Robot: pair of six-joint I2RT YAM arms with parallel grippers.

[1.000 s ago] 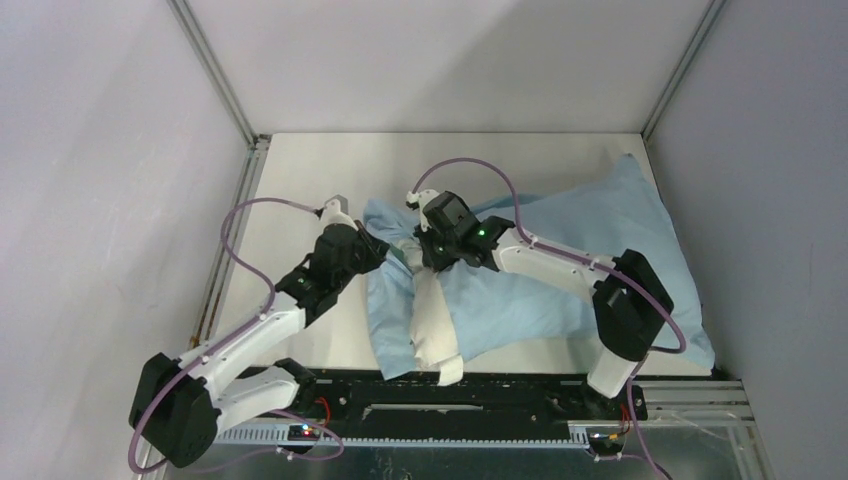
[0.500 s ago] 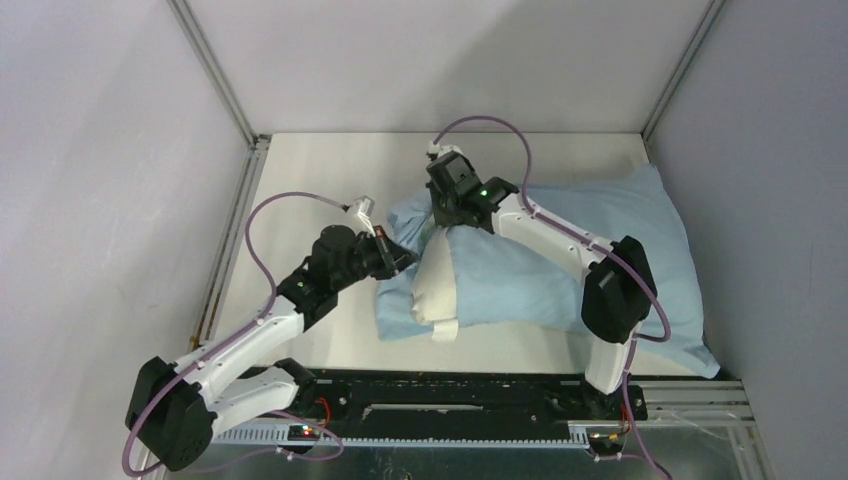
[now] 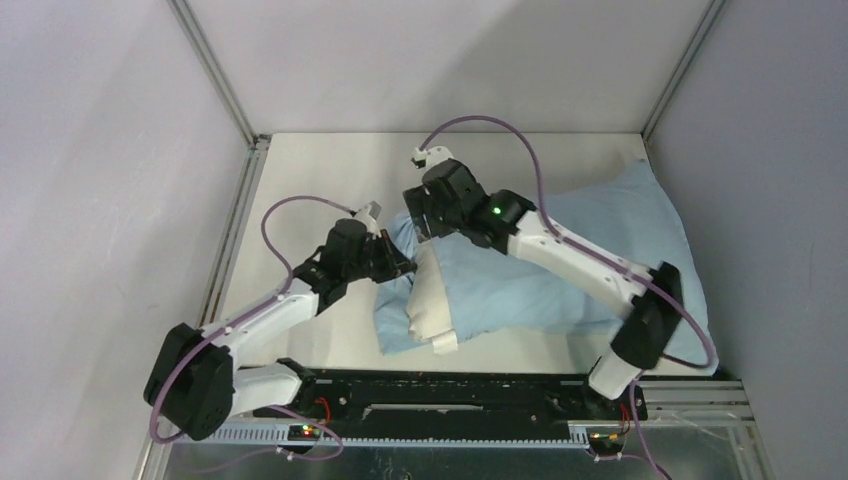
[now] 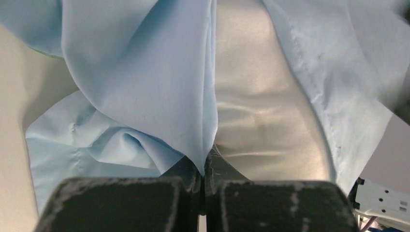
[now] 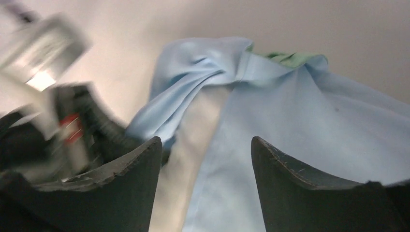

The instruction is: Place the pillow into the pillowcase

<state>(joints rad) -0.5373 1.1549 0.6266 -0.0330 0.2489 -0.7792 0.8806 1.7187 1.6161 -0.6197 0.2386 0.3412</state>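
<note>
Opened since a second ago, the right tool [image 5: 205, 141] now has its two fingers spread well apart and nothing between them. It has also risen higher above the far left part of the bundle. The left arm has swung in closer to the bundle's left edge.

The pillow [image 3: 432, 295] lies on the surface [image 3: 330, 170], right of centre, with most of its bulk inside the pillowcase [image 3: 560, 270]. Only a cream strip shows at the open left end, running from far to near. A small white tag [image 3: 446, 343] sticks out at its near tip. The blue cloth covers everything to the right of that strip, out to the right wall, where a far corner stands up.

The left tool [image 4: 205, 180] is closed on a fold of the pillowcase's edge. In the left wrist view the blue cloth narrows to a point that runs down between the clamped fingers, with the cream pillow bare just beside it.

From the right wrist, a twisted bunch of blue cloth lies beyond the open fingers, with a patch of green lining [image 5: 286, 58] at its far edge. The left arm at that view's left side is blurred. Whether the right tool's fingers touch the cloth cannot be told.
</note>
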